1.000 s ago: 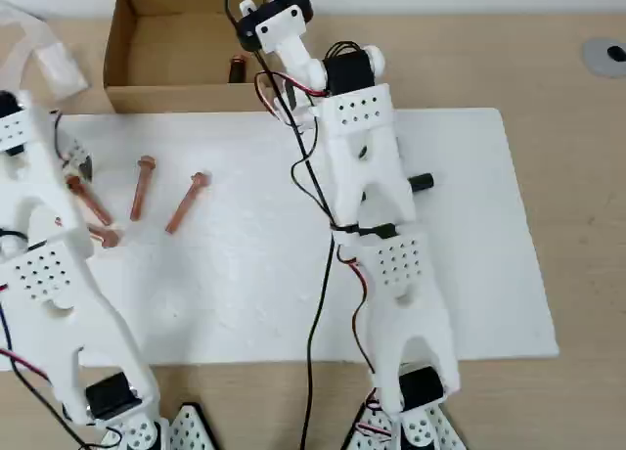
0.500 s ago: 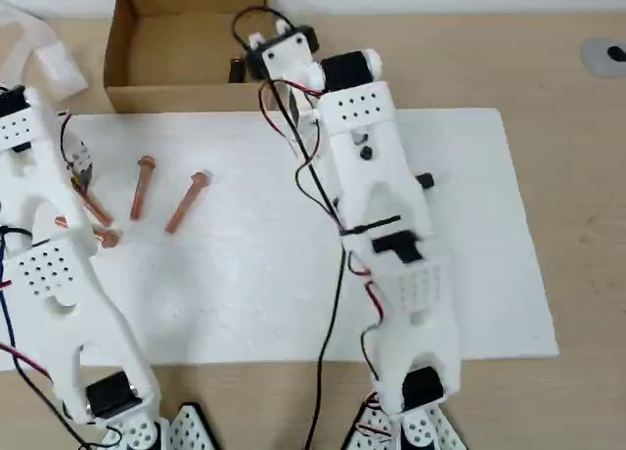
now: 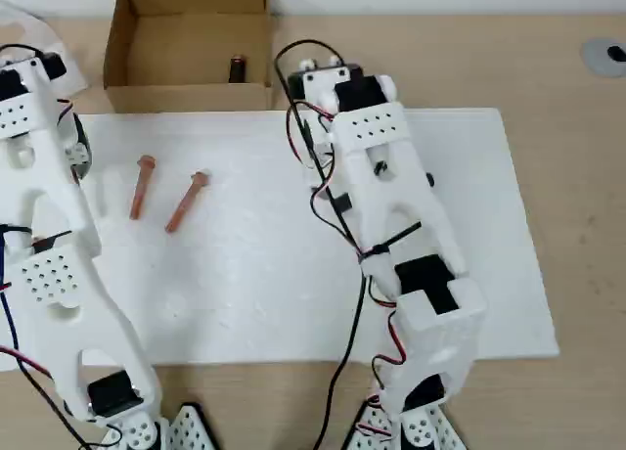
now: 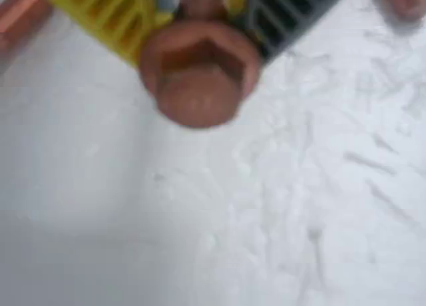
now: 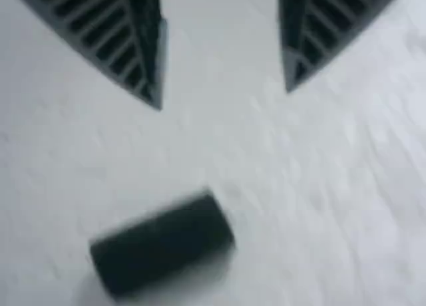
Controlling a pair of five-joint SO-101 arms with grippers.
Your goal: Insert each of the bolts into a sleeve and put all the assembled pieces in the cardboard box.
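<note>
White surface (image 5: pixel 346 206): sleeve (image 5: pixel 163 249) is seen just ahead of the open right claw (image 5: pixel 223 86), its long axis laid across the gap; bolt (image 4: pixel 200 76) is gripped by the left claw (image 4: pixel 200 6).

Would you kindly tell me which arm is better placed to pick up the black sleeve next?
Right. Its tool is open, with the black sleeve lying close before it on the white foam, while the left tool is already shut on a bolt.
</note>
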